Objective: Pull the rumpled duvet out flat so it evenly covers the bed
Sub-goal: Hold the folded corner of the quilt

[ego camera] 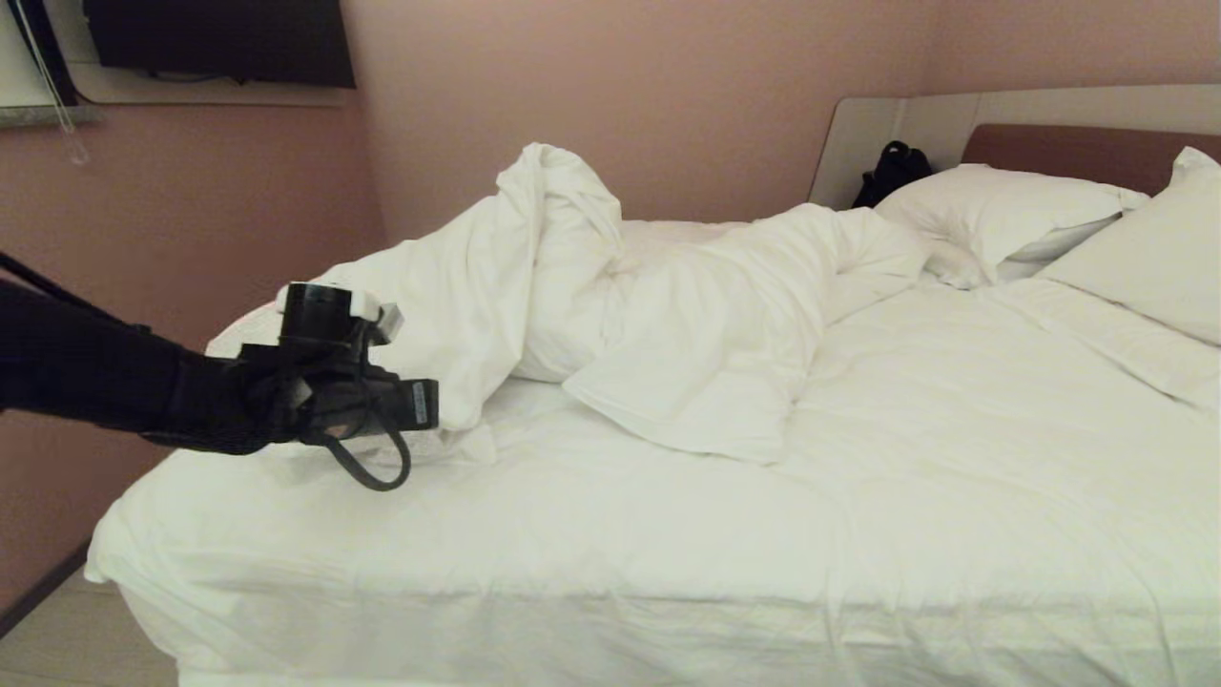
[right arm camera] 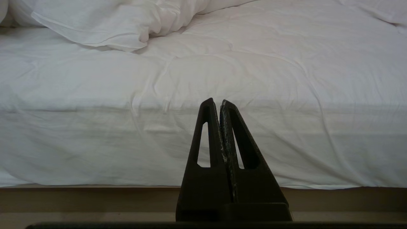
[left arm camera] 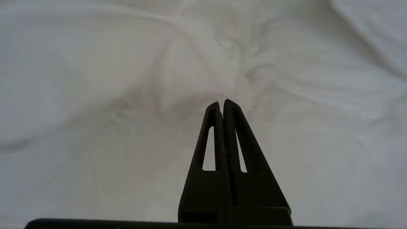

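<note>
White cotton, thick and puffy, is heaped along the far left half of the wide double bed (ego camera: pixel 610 572) with its white sheet: the plain creased duvet (ego camera: pixel 658 315) stands bunched in a tall peak near the pink wall, one folded flap spilling toward the middle, so most of the mattress lies uncovered. The black left gripper (ego camera: pixel 424 405) reaches in over the bed's left end, just beside the heap's lower edge, its two fingers pressed together and holding nothing, probably heading for a hem to pull. The black right gripper (right arm camera: pixel 220 102) hangs low before the bed's near side, likewise pinched together and empty, apparently parked. Two white rectangular pillows (ego camera: pixel 1002 215) rest at the headboard.
</note>
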`<state>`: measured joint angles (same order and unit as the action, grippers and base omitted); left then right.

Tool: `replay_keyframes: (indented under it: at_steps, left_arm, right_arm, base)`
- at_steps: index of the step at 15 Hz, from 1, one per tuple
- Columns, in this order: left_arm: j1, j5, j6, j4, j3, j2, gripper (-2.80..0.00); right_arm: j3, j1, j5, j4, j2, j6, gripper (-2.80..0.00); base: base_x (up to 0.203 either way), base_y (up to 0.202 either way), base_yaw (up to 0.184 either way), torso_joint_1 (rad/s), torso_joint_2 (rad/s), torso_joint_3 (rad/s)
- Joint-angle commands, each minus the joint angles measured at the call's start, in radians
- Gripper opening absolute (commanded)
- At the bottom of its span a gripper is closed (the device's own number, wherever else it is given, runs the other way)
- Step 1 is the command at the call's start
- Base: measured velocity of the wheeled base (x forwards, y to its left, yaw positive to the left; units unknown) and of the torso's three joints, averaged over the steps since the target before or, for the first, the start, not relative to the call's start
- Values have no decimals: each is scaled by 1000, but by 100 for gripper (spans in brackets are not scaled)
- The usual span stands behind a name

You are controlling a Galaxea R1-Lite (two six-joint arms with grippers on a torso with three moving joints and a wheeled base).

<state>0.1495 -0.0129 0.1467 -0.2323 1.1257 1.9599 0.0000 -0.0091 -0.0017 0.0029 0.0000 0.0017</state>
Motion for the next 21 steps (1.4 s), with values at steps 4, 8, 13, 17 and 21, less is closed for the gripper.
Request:
replay_keyframes:
  at_steps: [4,8,13,17,21]
  left_arm:
    - [78,125,-45,9,73,98,-280]
    - [102,222,-84,-5,112,155,-280]
    - [140,384,-88,-31,149,208,0]
    - [180,483,-111,-77,170,237,0]
    - [215,690,-178,-117,229,325,0]
  right_arm:
    - [0,0,0,0,0,0,-280]
    - [0,0,0,0,0,0,-280]
    - [0,0,0,0,0,0,-280]
    - [0,0,0,0,0,0,-280]
    - [0,0,0,0,0,0,-280]
  base:
    - [0,0,0,0,0,0]
    - [0,0,0,0,0,0]
    - [0,0,0,0,0,0]
    - [0,0,0,0,0,0]
    - [0,0,0,0,0,0]
